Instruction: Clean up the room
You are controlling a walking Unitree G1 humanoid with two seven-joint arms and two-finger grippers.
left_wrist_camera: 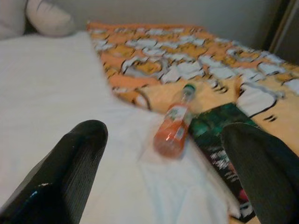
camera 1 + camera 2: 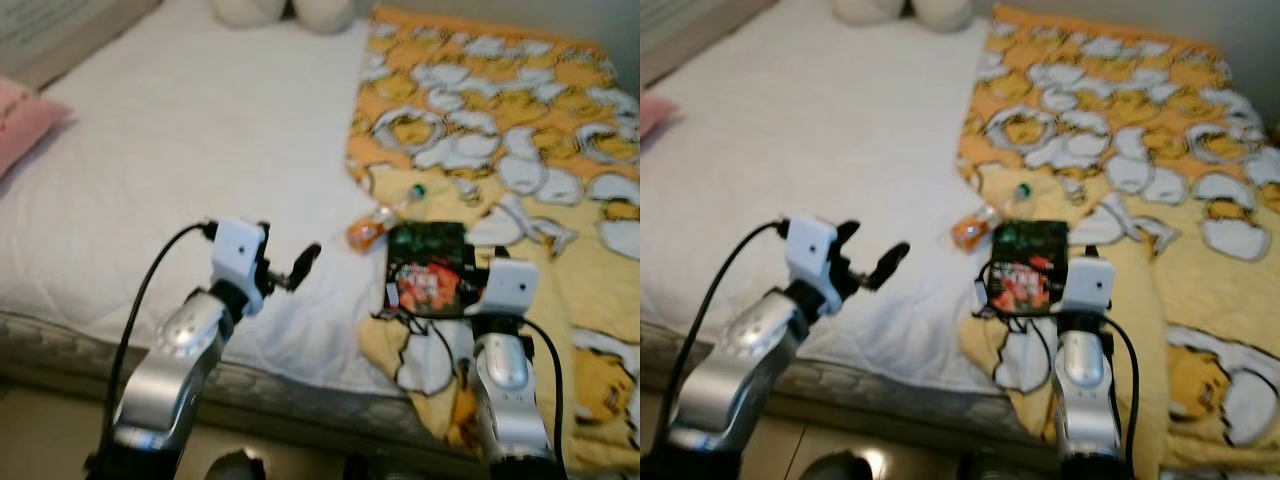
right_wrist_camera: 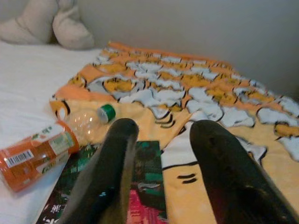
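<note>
1. Bottle point(image 2: 372, 228): orange drink, green cap, lying on its side on bed point(image 2: 180, 180) at edge of yellow blanket point(image 2: 520, 130), touching far-left corner of dark snack packet point(image 2: 430, 268).
2. Right hand point(image 3: 163, 154): hovers over near part of packet, fingers apart, holding nothing.
3. Left hand point(image 1: 163, 154): wide open, empty, over white sheet, left of bottle, aimed at it.
4. Risk: bottle is round, could roll on soft bed if nudged; packet is flat, fingers may snag blanket w/ it.
5. Views: right wrist shows barcode label, clear upper half; head cams are blurry but give the arms' layout plus pink pillow point(image 2: 20, 120) at far left.
</note>
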